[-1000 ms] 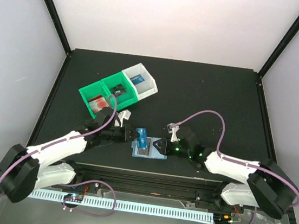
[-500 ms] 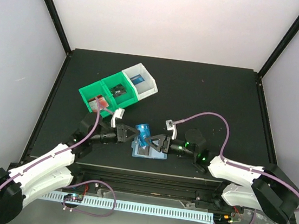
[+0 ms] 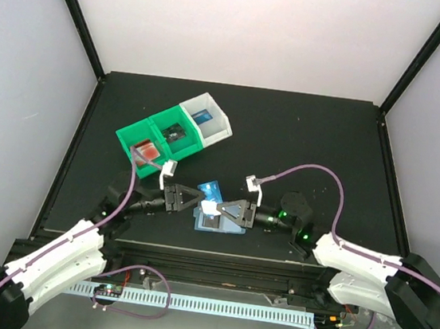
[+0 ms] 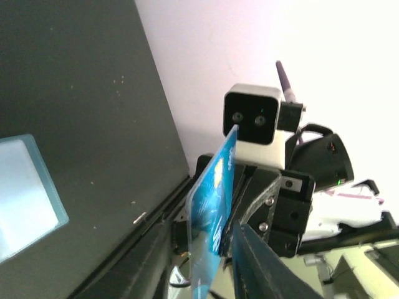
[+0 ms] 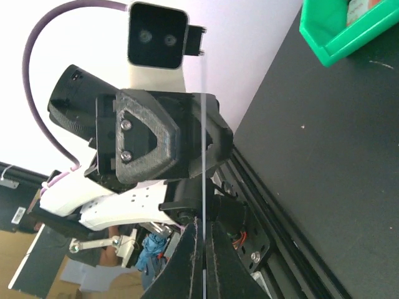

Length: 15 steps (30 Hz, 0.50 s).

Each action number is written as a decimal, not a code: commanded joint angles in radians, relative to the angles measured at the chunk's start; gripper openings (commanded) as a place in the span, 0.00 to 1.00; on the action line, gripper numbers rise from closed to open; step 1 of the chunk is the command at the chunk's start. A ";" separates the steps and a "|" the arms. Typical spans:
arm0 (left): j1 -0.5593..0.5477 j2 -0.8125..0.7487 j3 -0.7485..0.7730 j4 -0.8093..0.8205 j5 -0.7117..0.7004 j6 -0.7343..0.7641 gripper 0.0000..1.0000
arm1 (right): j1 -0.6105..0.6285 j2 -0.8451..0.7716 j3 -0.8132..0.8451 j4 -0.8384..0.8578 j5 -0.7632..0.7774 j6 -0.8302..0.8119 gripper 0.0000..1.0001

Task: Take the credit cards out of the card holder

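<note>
Top view. Holder lies flat on the table at 6 o'clock, close to the near edge, pale blue, opened out. Both arms reach in low over it, grippers nose to nose above its far half. A dark patch shows through one panel, too small to make out.

Blue card is out of the holder. It is raised off the table between the two grippers, free end sticking out toward 11 to 12 o'clock.

Right gripper comes in from 3 o'clock. Right wrist view shows the card edge-on, a thin line running straight down between the fingers, both pressed against it. Jaws clamped on the blue card.

Left gripper comes in from 9 o'clock, tips at the card. Left wrist view has the card standing on edge just beside one dark finger. The other finger is in view on the card's other side. Cannot tell whether this gripper pinches the card or stands slightly apart from it. In the same view the holder's corner shows at 9 o'clock, flat on the table, well apart from the raised card.

Bins sit at 10 to 11 o'clock of the holder, in a slanted row. Green bin has two compartments, and the white bin touches its 2 o'clock end. Red card lies in the green bin's 8 o'clock compartment, dark card in its other one. Second blue card lies in the white bin.
</note>
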 commanded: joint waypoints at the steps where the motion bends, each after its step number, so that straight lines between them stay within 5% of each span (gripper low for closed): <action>1: -0.001 -0.073 0.016 -0.092 0.035 0.045 0.38 | 0.004 -0.053 -0.007 -0.066 -0.076 -0.116 0.01; 3: 0.000 -0.105 0.035 -0.164 0.061 0.090 0.49 | 0.004 -0.084 -0.007 -0.151 -0.124 -0.174 0.01; 7: 0.001 -0.159 0.094 -0.348 0.138 0.207 0.57 | 0.004 -0.193 0.003 -0.360 -0.193 -0.313 0.01; 15: 0.002 -0.215 0.146 -0.510 0.283 0.326 0.50 | 0.004 -0.310 0.061 -0.596 -0.377 -0.477 0.01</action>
